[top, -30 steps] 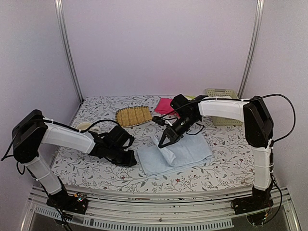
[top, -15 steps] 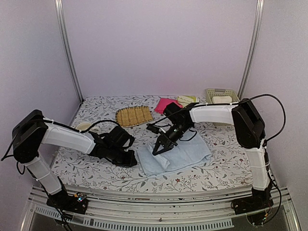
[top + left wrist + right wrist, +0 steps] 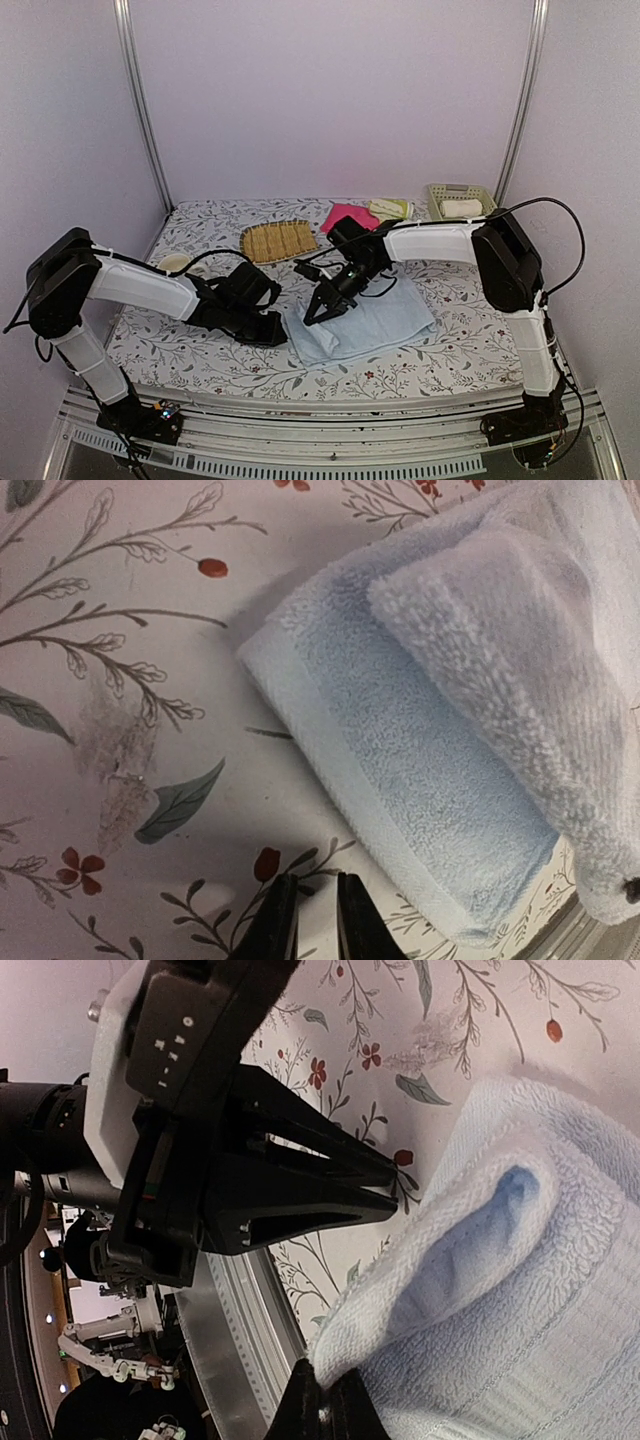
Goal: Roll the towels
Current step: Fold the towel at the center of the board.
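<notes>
Looks like the roll is just being started on the light blue towel point(image 3: 365, 320), near-centre: its left fold is pinched by the right gripper point(image 3: 314, 316). The left gripper point(image 3: 278, 337) is parked just left, slightly parted, empty. Next, a tight tuck is needed.

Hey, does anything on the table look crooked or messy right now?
The blue towel lies askew to the table's front edge. One end of it is folded over in a loose, uneven flap rather than a tight roll. The right tool pinches the edge of that flap. Nothing else stands out.
</notes>
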Controlling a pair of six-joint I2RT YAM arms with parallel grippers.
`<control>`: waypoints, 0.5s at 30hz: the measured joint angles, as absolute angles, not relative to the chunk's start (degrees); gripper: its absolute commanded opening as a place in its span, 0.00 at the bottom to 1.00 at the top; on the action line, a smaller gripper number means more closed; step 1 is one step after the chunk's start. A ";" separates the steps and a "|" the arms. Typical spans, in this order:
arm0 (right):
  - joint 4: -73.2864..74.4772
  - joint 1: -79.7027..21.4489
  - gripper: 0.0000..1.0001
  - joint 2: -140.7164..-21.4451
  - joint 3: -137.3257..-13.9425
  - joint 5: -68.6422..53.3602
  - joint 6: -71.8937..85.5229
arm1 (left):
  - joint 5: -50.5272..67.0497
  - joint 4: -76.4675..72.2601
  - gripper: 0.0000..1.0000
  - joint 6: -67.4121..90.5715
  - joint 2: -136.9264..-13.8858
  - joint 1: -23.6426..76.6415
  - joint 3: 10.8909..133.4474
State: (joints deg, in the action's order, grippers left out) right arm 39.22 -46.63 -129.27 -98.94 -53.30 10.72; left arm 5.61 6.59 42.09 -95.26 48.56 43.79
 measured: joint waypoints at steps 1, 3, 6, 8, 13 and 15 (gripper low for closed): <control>38.72 -46.78 0.05 -129.47 -99.18 -53.15 11.20 | 5.58 6.57 0.15 42.09 -95.26 48.56 43.79; 38.00 -46.89 0.06 -129.73 -99.29 -52.88 11.92 | 5.58 6.52 0.15 42.09 -95.26 48.56 43.75; 37.30 -46.89 0.07 -130.39 -99.37 -52.66 12.84 | 5.58 6.33 0.15 42.09 -95.26 48.60 43.66; 37.04 -46.94 0.09 -130.98 -99.37 -52.56 13.08 | 5.58 6.13 0.15 42.09 -95.26 48.60 43.57; 36.58 -47.00 0.31 -132.22 -99.37 -52.64 13.37 | 5.58 5.74 0.15 42.11 -95.26 48.60 43.42; 36.34 -47.05 0.40 -132.51 -99.42 -53.21 13.61 | 5.56 5.63 0.15 42.13 -95.26 48.60 43.33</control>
